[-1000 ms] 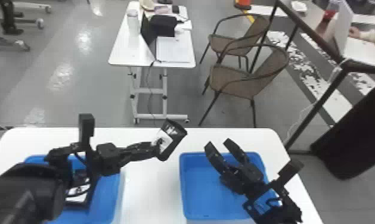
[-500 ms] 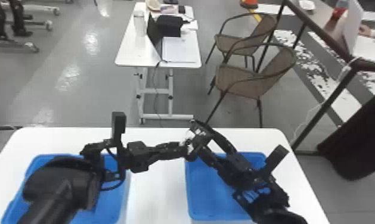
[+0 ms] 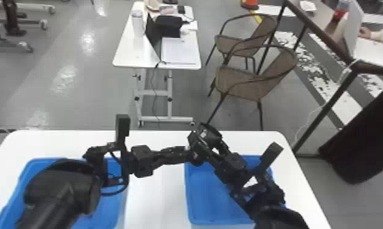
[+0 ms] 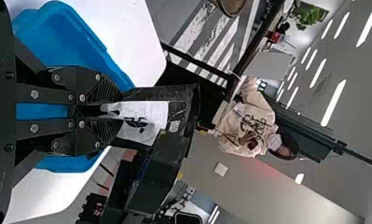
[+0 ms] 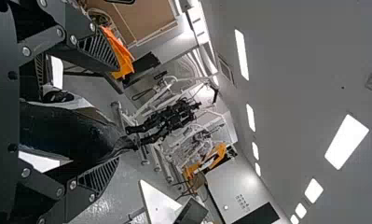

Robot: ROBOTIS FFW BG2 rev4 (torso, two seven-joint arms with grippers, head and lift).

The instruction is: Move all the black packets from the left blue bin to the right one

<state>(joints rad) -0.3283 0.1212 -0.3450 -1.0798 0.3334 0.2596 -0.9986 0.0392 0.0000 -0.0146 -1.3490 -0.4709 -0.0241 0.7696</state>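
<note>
1. The left gripper pinches the black packet up high, near the far side of the right blue bin.
2. The right gripper has its fingers wide apart, with the packet between them. If the left gripper lets go too soon, the packet could drop onto the bench.
3. The two grippers are very close, so a crooked push could make them bump.
4. The packet looks bendy, so a pinch near its edge might slip.
</note>
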